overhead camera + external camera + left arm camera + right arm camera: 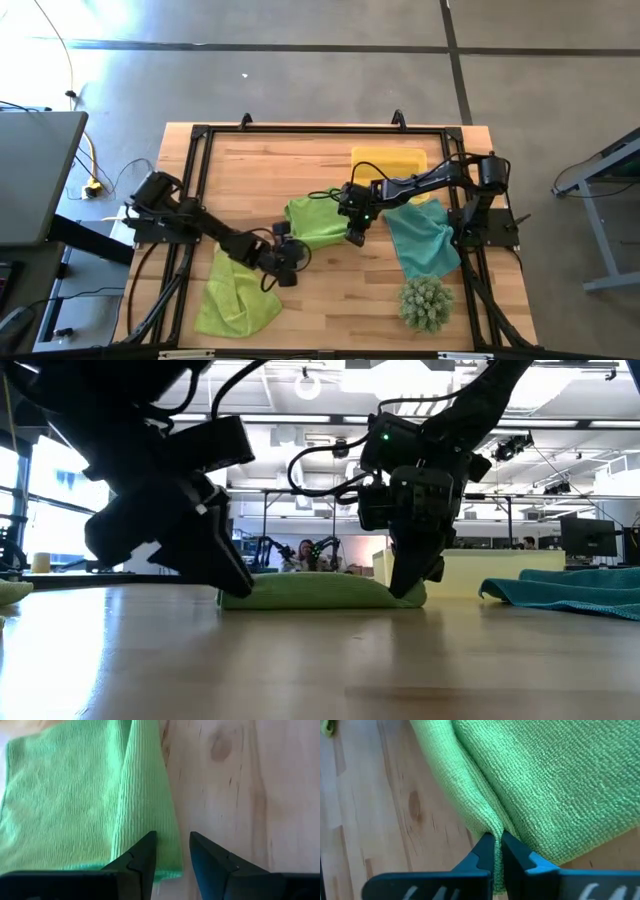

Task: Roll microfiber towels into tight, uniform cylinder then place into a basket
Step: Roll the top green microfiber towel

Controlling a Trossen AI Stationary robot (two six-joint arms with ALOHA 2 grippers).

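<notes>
We are working the middle lime-green towel (318, 222), which lies folded between our two grippers at the table's centre, its long axis running roughly from one gripper to the other. Our right gripper (497, 851) is clamped shut on a pinch of that towel's folded edge, with the cloth spreading away ahead of its fingers. Our left gripper (172, 851) sits just off the opposite end with its fingers parted, holding nothing; the towel's rolled border lies right beside one finger, bare wood under the other. So the towel is ahead of and slightly to one side of the left tool, and the right arm is the one already on it.

From the low view the towel looks like a flattened roll, though we cannot be sure how tight it is.

The basket (392, 161) lies behind the right gripper, near it. The teal towel (425, 240) and the spiky plant (426, 303) sit beyond the right gripper; the other lime-green towel (232, 295) lies beside the left arm. Bare wood in front of the roll gives room.
</notes>
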